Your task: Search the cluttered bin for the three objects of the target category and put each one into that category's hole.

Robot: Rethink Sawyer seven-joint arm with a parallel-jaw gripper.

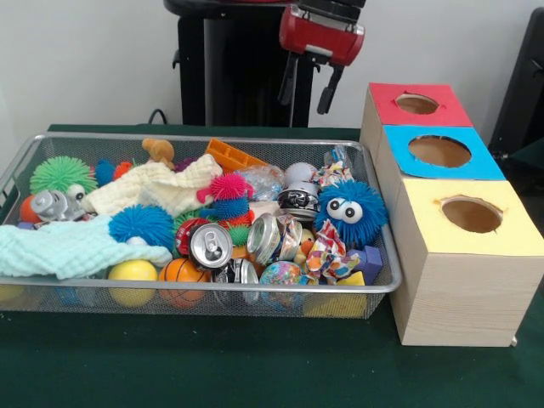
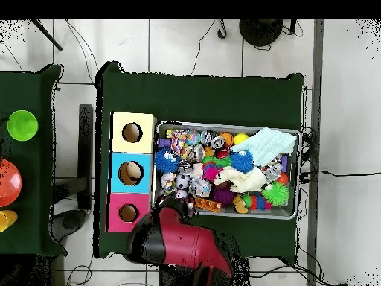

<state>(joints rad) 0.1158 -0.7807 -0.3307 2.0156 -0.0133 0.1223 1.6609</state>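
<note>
Tool (image 1: 308, 92) hangs above the table's (image 1: 255, 374) far edge, behind the bin (image 1: 212, 291) and beside the red-topped hole (image 1: 416, 104); its two dark fingers (image 1: 328, 90) stand apart with nothing between them. The bin sits mid-table, its long side parallel to the near edge, its right end just beside the row of three wooden boxes. Contents heaped: blue fuzzy ball with eyes (image 1: 350, 211) at the right end, crushed cans (image 1: 210, 245) near the front rim, basketball (image 1: 182, 272) and yellow ball (image 1: 132, 272) against the front wall, pale cloth (image 1: 68, 248) at the left front, green spiky ball (image 1: 62, 174) in the far left corner. Box row runs from the red hole at the far side through the blue-topped hole (image 1: 439, 151) to the yellow-topped hole (image 1: 472, 215) nearest the front edge. Overhead, the red arm (image 2: 190, 242) reaches up from the robot's side to the bin's corner next to the red hole (image 2: 128, 213).
</note>
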